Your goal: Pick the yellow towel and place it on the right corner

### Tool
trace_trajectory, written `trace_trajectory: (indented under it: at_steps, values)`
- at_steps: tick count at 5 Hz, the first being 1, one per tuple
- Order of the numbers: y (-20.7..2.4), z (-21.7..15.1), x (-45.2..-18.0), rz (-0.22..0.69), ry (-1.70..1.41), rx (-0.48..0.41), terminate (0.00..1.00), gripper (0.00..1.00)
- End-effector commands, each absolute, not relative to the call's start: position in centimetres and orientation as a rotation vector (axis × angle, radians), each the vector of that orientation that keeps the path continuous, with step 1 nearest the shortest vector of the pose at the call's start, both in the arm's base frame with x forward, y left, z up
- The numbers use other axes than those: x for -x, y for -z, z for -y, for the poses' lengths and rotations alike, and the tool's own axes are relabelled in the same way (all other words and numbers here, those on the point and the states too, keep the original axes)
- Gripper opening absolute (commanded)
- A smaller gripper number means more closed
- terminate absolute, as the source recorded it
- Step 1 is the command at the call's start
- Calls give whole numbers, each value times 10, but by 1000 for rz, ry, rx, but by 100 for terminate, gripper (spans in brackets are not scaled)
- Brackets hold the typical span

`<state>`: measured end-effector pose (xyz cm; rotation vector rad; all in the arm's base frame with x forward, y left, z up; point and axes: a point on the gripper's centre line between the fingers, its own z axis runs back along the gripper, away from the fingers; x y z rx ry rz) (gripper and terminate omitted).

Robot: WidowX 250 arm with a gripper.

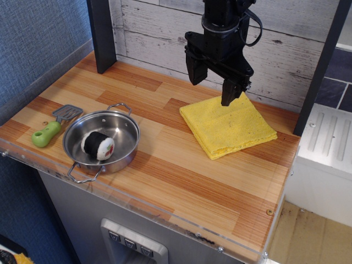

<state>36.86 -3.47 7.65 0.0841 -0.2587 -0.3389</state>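
Note:
The yellow towel (pixel 227 127) lies folded and flat on the wood tabletop, at the back right, near the dark post. My gripper (pixel 212 91) hangs just above the towel's back left edge, fingers pointing down and spread apart, holding nothing. One fingertip (pixel 227 99) is close over the towel's back corner. The right corner (pixel 258 214) of the tabletop is bare striped wood with a clear acrylic rim and a small screw (pixel 269 212).
A steel pan (pixel 101 141) with a sushi-roll toy (pixel 98 146) stands front left. A green-handled spatula (pixel 53 127) lies left of it. Dark posts (pixel 102 34) stand at the back left and right. The plank wall is right behind the gripper.

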Motion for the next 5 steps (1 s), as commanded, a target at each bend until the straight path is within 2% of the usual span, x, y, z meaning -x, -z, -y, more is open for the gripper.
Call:
trace_trajectory:
  at_steps: [1,5]
  values:
    - [-77,35,-369,259,339,-84,0,100]
    - [-28,63,-379,214,400,-37,0,100]
